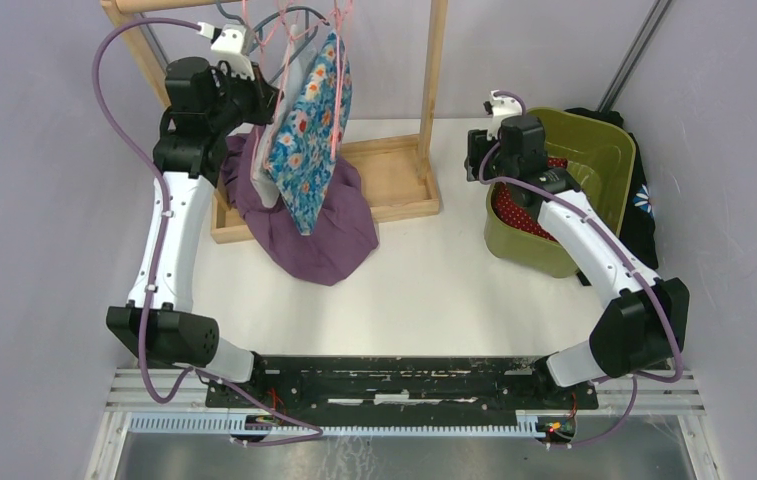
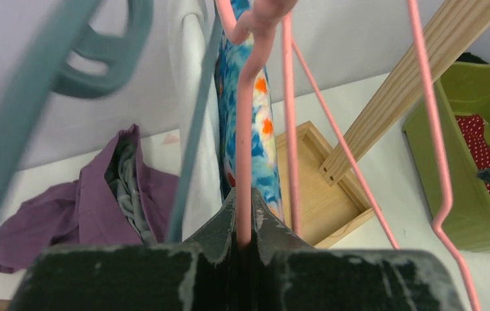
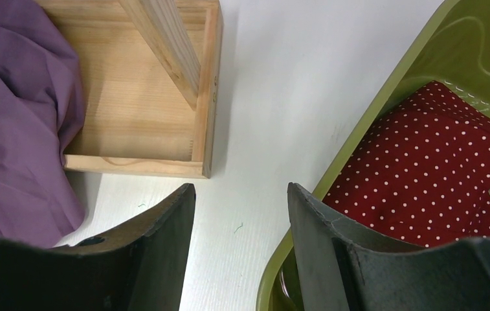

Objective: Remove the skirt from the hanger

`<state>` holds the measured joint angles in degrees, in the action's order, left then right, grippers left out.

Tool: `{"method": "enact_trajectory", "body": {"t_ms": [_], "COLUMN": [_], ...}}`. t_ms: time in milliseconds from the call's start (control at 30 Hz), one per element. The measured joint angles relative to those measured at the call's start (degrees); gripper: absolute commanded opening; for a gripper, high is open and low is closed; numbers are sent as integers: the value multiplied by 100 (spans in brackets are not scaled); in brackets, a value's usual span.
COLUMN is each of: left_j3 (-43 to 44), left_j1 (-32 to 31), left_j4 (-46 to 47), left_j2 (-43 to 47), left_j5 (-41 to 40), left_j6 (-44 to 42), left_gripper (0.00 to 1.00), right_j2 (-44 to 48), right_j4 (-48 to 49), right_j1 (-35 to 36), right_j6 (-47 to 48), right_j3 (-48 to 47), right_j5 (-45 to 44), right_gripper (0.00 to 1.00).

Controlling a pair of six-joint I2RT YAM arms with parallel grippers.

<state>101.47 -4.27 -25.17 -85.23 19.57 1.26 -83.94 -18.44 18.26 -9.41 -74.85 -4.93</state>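
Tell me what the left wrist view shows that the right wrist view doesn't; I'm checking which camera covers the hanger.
Only left wrist: the left gripper shut on the pink hanger, the floral skirt hanging behind it, and a teal hanger. Only right wrist: the right gripper seen open and empty. Both: the purple garment, the wooden rack base, and the green bin holding red dotted cloth.

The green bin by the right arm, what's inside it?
A red cloth with white dots lies inside the green bin. Whatever may be under the cloth is covered, and the right arm hides part of the bin's floor from above.
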Motion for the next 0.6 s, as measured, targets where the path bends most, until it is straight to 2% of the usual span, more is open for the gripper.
{"method": "enact_trajectory", "body": {"t_ms": [300,600], "left_j3": [-726,-968], "left_j1": [0,-245], "left_j4": [-46,-85], "left_j2": [9,-72], "left_j5": [-39,7], "left_j6": [0,0], "left_gripper": [3,3], "right_j2": [0,0], "right_j4": [17,81], "right_j1": [0,0], "right_j6": [0,0], "right_j3": [52,118], "right_j5": [50,48], "right_gripper": [60,60]}}
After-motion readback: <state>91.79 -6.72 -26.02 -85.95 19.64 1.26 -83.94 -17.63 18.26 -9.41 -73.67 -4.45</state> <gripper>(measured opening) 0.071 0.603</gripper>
